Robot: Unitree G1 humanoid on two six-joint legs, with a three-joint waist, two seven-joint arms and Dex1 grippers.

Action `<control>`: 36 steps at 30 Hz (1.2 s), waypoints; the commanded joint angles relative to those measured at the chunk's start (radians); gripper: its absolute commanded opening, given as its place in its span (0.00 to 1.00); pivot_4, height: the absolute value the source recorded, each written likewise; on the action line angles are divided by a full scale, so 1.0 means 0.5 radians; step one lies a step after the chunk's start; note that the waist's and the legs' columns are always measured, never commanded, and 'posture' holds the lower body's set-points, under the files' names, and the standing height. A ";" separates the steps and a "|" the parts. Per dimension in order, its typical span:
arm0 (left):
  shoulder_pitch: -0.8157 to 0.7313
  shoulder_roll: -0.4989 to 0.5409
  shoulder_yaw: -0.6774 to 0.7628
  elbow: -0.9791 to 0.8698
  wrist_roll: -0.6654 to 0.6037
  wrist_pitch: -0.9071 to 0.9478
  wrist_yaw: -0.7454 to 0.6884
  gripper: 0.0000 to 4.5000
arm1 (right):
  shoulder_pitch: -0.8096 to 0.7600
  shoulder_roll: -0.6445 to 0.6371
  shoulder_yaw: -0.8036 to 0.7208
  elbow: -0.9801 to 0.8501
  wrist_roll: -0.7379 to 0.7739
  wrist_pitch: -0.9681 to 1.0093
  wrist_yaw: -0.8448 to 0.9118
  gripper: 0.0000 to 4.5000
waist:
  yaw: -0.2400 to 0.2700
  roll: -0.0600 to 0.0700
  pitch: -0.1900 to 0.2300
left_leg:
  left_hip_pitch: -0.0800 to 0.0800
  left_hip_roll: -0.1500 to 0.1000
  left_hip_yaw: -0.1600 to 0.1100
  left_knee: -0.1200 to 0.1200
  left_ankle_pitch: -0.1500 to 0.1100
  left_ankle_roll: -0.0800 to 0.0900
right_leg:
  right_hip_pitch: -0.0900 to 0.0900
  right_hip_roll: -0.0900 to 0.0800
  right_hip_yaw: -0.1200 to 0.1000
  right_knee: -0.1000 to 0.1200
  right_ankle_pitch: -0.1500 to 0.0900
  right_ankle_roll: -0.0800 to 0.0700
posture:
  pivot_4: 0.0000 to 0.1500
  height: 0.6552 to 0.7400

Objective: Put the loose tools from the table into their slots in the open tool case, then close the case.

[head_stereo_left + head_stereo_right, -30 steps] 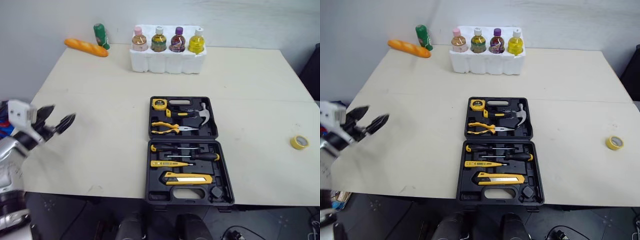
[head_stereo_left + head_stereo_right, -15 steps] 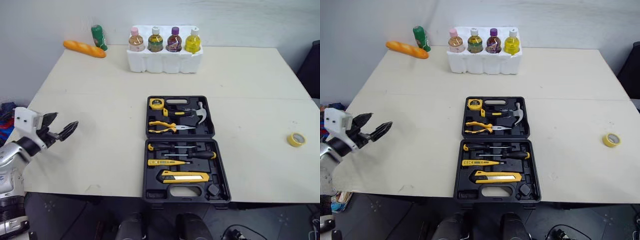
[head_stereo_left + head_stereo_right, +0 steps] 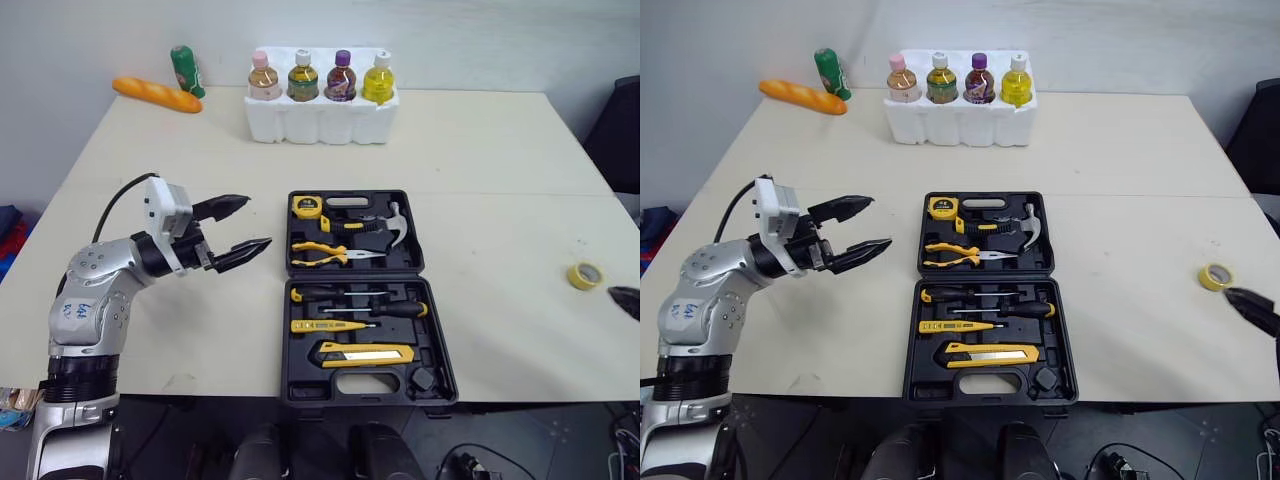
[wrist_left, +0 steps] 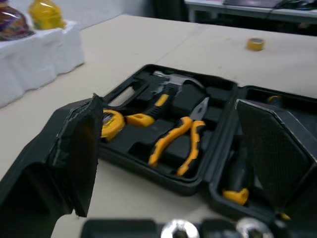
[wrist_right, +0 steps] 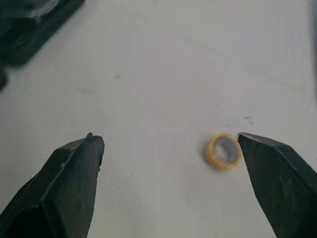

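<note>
Head views: open tool case sits mid-table with pliers and other tools slotted in. Left gripper, fingers spread, hovers near the case's nine o'clock. Yellow tape roll lies loose, well apart at the case's three o'clock.

Left wrist view: the spread fingers frame the pliers.

Right wrist view: right gripper, fingers wide apart, hangs above the table, the roll between them, nearer one finger.
</note>
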 commanded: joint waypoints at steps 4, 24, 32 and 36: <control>-0.208 -0.119 -0.214 -0.370 -0.312 0.307 -0.036 0.99 | -0.312 -0.620 0.542 0.655 -0.203 0.034 0.558 1.00 | -0.004 -0.003 0.006 | 0.000 -0.002 0.004 0.011 -0.003 0.006 | 0.004 0.002 0.005 -0.001 0.001 0.006 | 1.00 1.00; -0.122 -0.261 -0.353 -0.616 -0.260 0.312 0.167 0.99 | -2.899 -0.109 2.393 2.746 -1.572 -1.018 1.164 1.00 | -0.010 0.014 0.022 | -0.004 0.005 0.037 0.031 -0.003 -0.001 | -0.024 0.013 0.026 0.022 0.003 0.009 | 1.00 1.00; -0.127 -0.261 -0.363 -0.622 -0.249 0.303 0.212 0.99 | -3.173 0.044 2.429 3.004 -1.793 -1.061 1.068 1.00 | -0.010 0.014 0.022 | -0.005 0.005 0.039 0.037 -0.003 0.000 | -0.028 0.010 0.028 0.032 0.003 0.008 | 1.00 1.00; -0.152 -0.245 -0.371 -0.618 -0.239 0.305 0.204 0.99 | -3.229 0.099 2.419 3.071 -1.852 -1.020 0.995 1.00 | -0.010 0.014 0.022 | -0.005 0.006 0.039 0.037 -0.004 0.000 | -0.029 0.010 0.028 0.034 0.002 0.007 | 1.00 1.00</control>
